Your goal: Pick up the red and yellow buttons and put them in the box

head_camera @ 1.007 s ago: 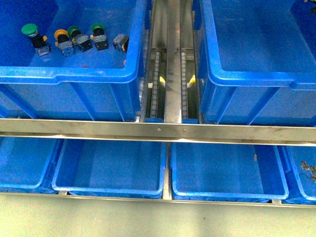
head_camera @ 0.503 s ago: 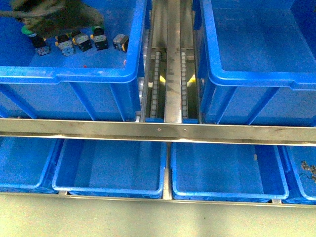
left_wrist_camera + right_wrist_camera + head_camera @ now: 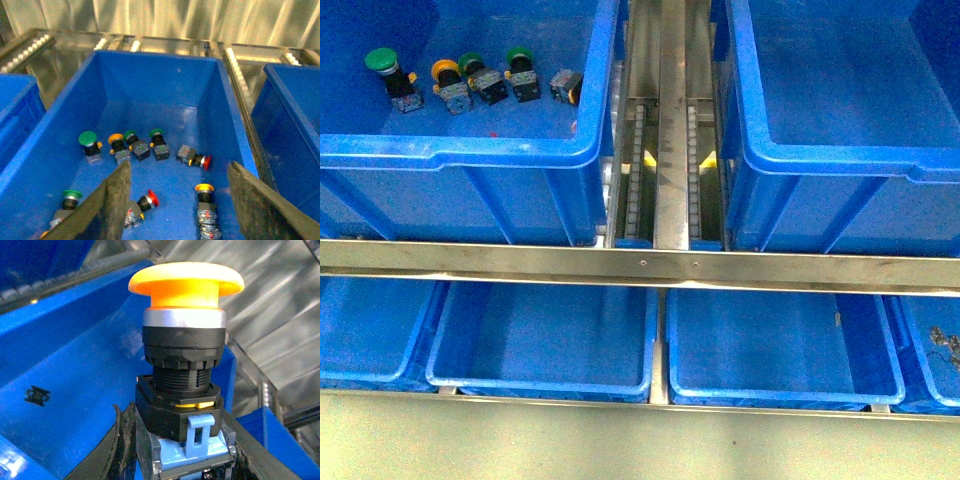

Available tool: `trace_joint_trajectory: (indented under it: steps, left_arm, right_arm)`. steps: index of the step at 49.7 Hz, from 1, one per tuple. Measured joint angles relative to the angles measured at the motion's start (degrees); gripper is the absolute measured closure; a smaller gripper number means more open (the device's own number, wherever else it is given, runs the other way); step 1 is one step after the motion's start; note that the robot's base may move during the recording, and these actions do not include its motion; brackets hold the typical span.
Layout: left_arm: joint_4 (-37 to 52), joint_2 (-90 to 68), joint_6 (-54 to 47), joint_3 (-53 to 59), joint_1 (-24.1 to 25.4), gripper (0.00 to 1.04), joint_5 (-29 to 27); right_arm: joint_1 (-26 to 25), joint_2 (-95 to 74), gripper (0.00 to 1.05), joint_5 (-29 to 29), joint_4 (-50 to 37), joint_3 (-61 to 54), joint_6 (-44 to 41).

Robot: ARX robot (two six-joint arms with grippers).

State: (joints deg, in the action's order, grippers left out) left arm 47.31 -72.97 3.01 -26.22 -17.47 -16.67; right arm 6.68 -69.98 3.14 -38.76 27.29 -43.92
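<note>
Steel roller rails (image 3: 660, 150) run between two deep blue crates at the frame's top. Right claw (image 3: 180, 450) grips a yellow mushroom button (image 3: 186, 340) upright above the box (image 3: 65, 385). Left claw (image 3: 177, 200) hangs released over the left crate (image 3: 60, 130), where red buttons (image 3: 200, 161) lie among green ones.

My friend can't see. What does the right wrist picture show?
A yellow button with a mushroom cap stands upright, close up, gripped at its base by the right gripper. Behind it is a blue crate and grey metal.
</note>
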Motion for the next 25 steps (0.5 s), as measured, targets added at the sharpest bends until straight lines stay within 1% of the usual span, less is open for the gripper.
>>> trace_joint_trajectory:
  steps: [1, 7, 8, 14, 16, 25]
  left_arm:
    - [0.13, 0.52, -0.22, 0.50, 0.26, 0.57, 0.22]
    - [0.63, 4.81, -1.53, 5.97, 3.15, 0.77, 2.43]
    - [0.63, 5.11, -1.57, 6.43, 3.41, 0.79, 2.64]
    - [0.61, 9.31, -1.86, 10.93, 5.95, 0.98, 4.57]
    - [0.55, 10.43, -1.86, 11.78, 6.40, 1.03, 5.29]
    - [-0.87, 15.63, -2.21, 15.52, 8.52, 1.02, 7.93]
  right_arm:
    - [-0.20, 0.48, 0.72, 1.05, -0.15, -0.26, 1.05]
    - [-1.79, 2.97, 0.72, 5.25, -0.09, -1.18, 4.33]
    - [-2.19, 3.41, 0.72, 6.01, -0.07, -1.33, 4.83]
    - [-4.42, 5.99, 0.72, 9.99, 0.94, -2.01, 8.13]
    - [-5.62, 6.93, 0.72, 11.34, 1.22, -2.45, 9.31]
    - [-10.27, 11.13, 0.72, 17.68, 2.54, -5.27, 12.96]
